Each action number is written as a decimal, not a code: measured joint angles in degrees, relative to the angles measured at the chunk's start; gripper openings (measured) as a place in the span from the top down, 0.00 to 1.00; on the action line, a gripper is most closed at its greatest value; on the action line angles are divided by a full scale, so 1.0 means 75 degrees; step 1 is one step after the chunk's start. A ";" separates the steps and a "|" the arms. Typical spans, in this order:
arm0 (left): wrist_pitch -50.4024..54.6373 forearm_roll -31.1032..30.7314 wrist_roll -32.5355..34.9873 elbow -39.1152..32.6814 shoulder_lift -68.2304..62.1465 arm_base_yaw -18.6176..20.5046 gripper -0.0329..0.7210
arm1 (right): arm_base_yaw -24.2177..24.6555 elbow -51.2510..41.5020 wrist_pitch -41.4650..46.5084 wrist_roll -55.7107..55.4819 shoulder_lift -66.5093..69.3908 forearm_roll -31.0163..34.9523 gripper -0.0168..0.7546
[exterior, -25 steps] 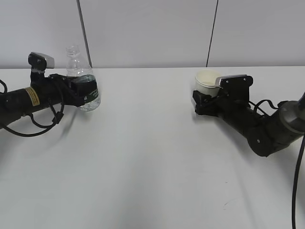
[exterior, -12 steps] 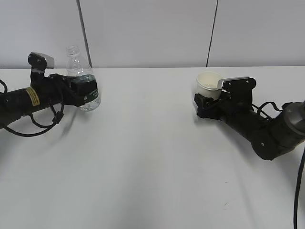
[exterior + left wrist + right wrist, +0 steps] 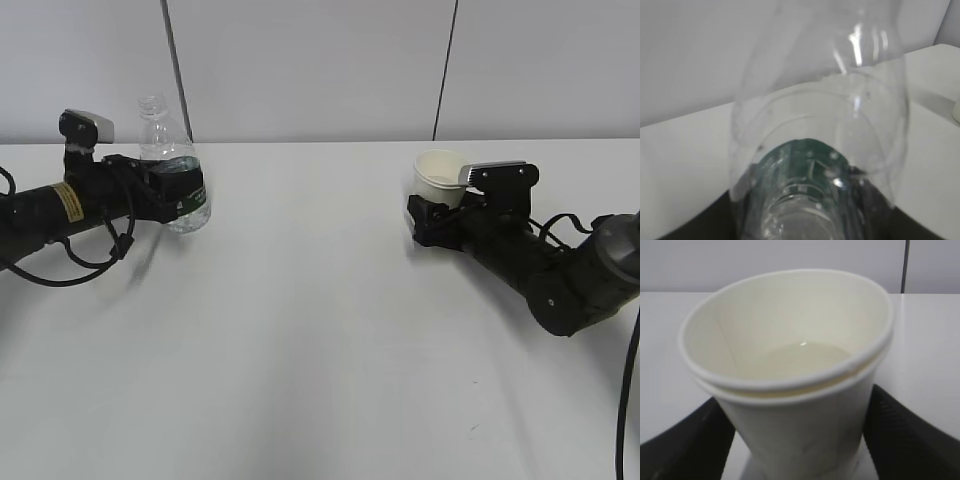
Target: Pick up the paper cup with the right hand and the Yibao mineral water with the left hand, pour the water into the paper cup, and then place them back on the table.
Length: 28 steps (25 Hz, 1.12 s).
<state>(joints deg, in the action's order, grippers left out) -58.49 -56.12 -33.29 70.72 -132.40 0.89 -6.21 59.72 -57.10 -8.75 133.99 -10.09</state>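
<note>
- The paper cup stands upright on the right half of the white surface, near the far edge, with a shallow pool of water visible at its bottom in the right wrist view.
- That wrist view shows a doubled rolled rim, as if 2 cups are nested; I cannot tell for certain.
- The right pincer brackets the cup low on its body, with 1 black finger on each side; whether they are pressing on the wall or slightly parted cannot be told.
- The right arm lies low, slanting from the right edge toward the cup.
- The Yibao mineral water bottle stands upright on the far left of the surface, uncapped, with water only in its lower part.
- The left pincer is clamped around the bottle at the dark green label band; the left wrist view shows the clear shoulder and the green label filling the frame.
- The left arm, with its yellow sticker, lies nearly level along the surface.
- Bottle and cup sit well apart.
</note>
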 joint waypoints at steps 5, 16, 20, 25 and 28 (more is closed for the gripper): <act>0.0000 0.0000 0.0000 0.0000 0.0000 -0.0007 0.54 | 0.0000 -0.0015 -0.0007 -0.0018 -0.0019 -0.0154 0.19; 0.0007 0.0029 0.0000 0.0000 0.0000 -0.0007 0.54 | 0.0000 -0.0325 0.0201 -0.0035 -0.0355 -0.0250 0.19; 0.0014 0.0033 0.0000 0.0000 0.0000 -0.0007 0.54 | 0.0000 -0.0448 0.0185 -0.0035 -0.0419 -0.0264 0.19; 0.0014 0.0043 0.0000 0.0000 0.0000 -0.0007 0.54 | 0.0000 -0.0557 0.0138 -0.0052 -0.0480 -0.0264 0.19; 0.0014 0.0068 0.0000 0.0000 0.0000 -0.0007 0.54 | 0.0000 -0.0557 0.0138 -0.0052 -0.0480 -0.0281 0.22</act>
<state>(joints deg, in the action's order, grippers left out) -58.39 -55.61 -33.29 70.72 -132.40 0.83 -6.21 55.54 -56.06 -9.13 130.39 -12.20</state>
